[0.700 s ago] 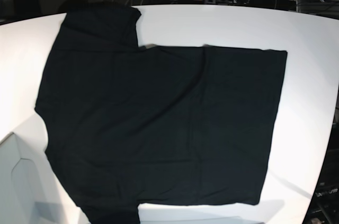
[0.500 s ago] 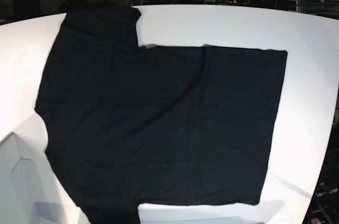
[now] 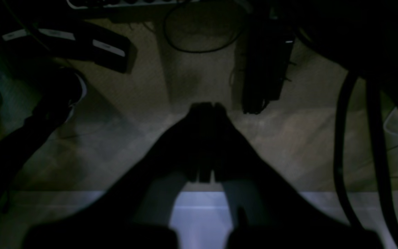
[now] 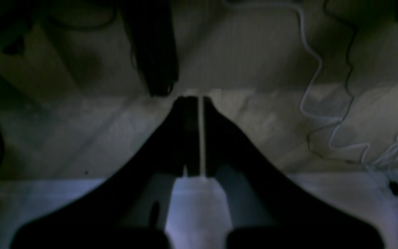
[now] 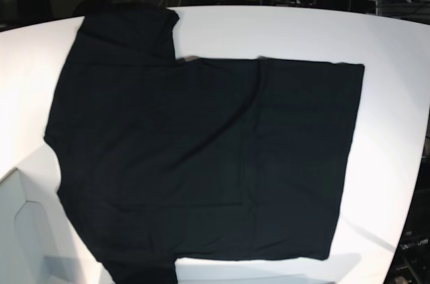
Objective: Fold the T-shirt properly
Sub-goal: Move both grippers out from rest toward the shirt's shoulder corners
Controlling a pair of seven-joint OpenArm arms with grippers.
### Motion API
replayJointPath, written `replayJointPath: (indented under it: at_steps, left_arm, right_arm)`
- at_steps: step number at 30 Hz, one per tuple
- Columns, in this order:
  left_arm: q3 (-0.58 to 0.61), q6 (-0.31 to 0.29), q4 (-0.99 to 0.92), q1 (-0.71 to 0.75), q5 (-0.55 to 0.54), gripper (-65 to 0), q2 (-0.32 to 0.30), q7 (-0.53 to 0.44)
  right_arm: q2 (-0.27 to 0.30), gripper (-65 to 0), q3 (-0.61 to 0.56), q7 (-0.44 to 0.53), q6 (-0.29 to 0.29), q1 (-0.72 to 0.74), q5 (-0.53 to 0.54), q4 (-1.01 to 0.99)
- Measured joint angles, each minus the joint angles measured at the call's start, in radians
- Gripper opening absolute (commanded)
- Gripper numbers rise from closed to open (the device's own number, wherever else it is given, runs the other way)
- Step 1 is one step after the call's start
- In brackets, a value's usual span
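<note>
1. We see the T-shirt [image 5: 201, 163] lying flat and spread out on the white surface [image 5: 390, 42], covering most of it in the base view.
2. Its body runs sideways across that view, with the straight hem on the right and the sleeves on the left.
3. One sleeve reaches toward the far left edge of the surface; the other runs off the bottom edge of the view.
4. A faint vertical crease runs down the cloth a little right of the middle.
5. Both hands show at the top edge of the base view, and nothing touches the shirt.
6. In the left wrist view, the left hand [image 3: 206, 107] is clenched, its two fingers pressed together at the tips with nothing between them.
7. It points at a dim carpeted floor [image 3: 306, 138] with dark cables [image 3: 358, 138] and a black power strip [image 3: 266, 65].
8. In the right wrist view, the right hand [image 4: 193, 100] is also clenched and empty, with only a thin sliver of light between its fingers.
9. It faces the same kind of floor, where a white cable [image 4: 314, 69] winds across on the right.
</note>
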Motion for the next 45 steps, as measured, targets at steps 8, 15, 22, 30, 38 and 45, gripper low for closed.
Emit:
replayJointPath:
  at_steps: [8, 15, 22, 30, 38, 45]
  left_arm:
    - [0.0, 0.0, 0.0, 0.001, 0.0, -64.9, 0.0, 0.0]
    - [-0.001, -0.003, 0.101, 0.097, 0.001, -64.9, -0.013, 0.003]
    - [-0.002, 0.005, 0.486, 0.34, -0.004, -64.9, -0.111, 0.014]
    - [-0.003, 0.002, 0.967, 0.623, -0.004, -64.9, -0.183, 0.014]
    - [0.0, -0.003, 1.352, 0.816, -0.002, -64.6, -0.213, 0.016]
    - [-0.004, -0.002, 1.562, 0.944, -0.003, -64.5, -0.23, 0.028]
  right_arm:
    - [0.0, -65.0, 0.0, -0.001, 0.0, -0.031, 0.0, 0.024]
    - [0.0, -65.0, 0.0, 0.002, 0.0, -0.14, 0.0, 0.156]
    - [0.0, -65.0, 0.001, -0.008, 0.005, -0.312, 0.0, 0.386]
    - [0.002, -65.0, 0.002, -0.009, 0.012, -0.547, 0.004, 0.768]
    - [0.025, -65.0, 0.008, -0.023, 0.014, -0.76, 0.0, 1.176]
    - [0.063, -65.0, 0.01, -0.021, 0.014, -0.924, -0.001, 1.51]
